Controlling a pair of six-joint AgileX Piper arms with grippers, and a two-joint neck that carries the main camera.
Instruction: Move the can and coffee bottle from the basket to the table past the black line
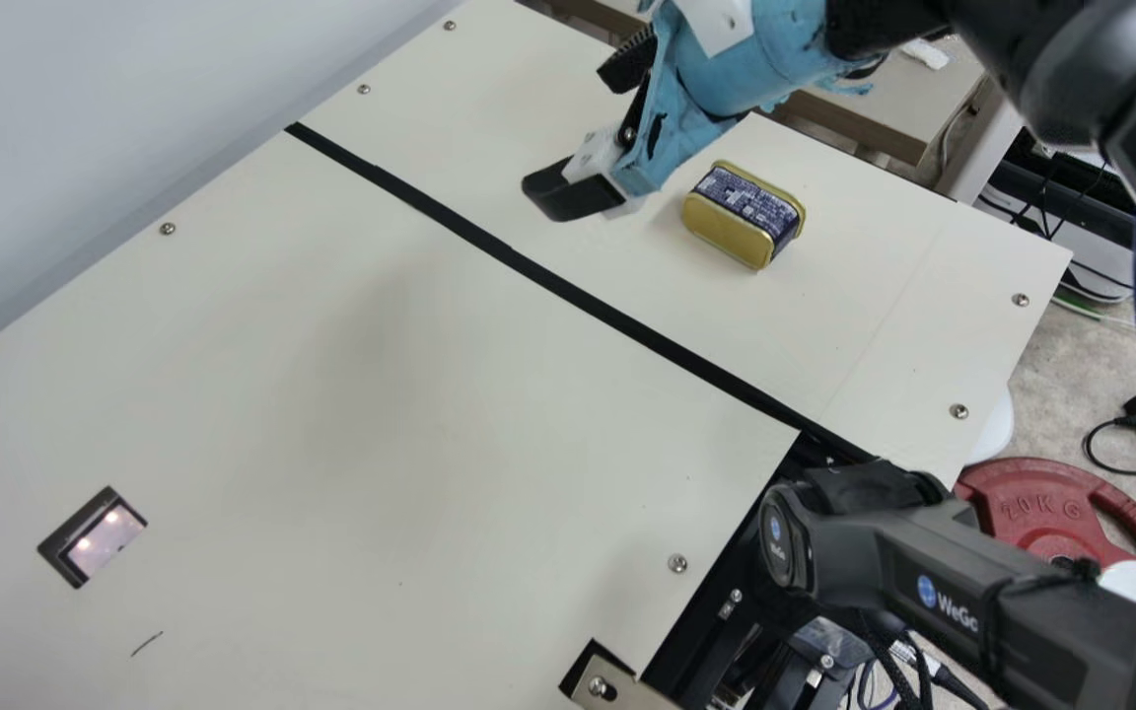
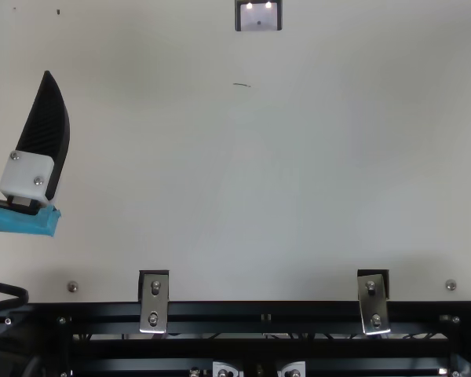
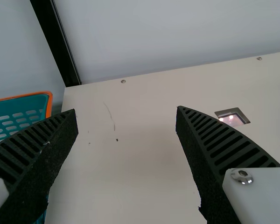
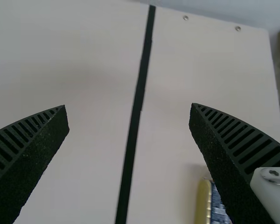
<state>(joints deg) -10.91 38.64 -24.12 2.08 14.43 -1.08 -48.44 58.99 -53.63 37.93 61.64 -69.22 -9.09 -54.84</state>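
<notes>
Above the far side of the black line [image 1: 548, 278], my right gripper [image 1: 568, 133] hangs open. The gold can with a dark blue label [image 1: 745, 215] lies on the table past that line, apart from the fingers. The right wrist view has the black line [image 4: 136, 112] between the spread fingers of my right gripper [image 4: 128, 106], and the can [image 4: 204, 203] partly behind one finger. At the top view's left edge is my left gripper [image 2: 47, 129]. In the left wrist view my left gripper [image 3: 126, 111] is open and empty; a teal basket with orange rim [image 3: 49, 102] stands partly behind one finger.
A pale wall [image 1: 114, 118] borders the table. A small framed plate [image 1: 95, 537] is set into the tabletop [image 1: 381, 444]. Metal brackets [image 2: 154, 302] sit at the table's edge by the black frame. A dark post [image 3: 56, 42] rises near the basket.
</notes>
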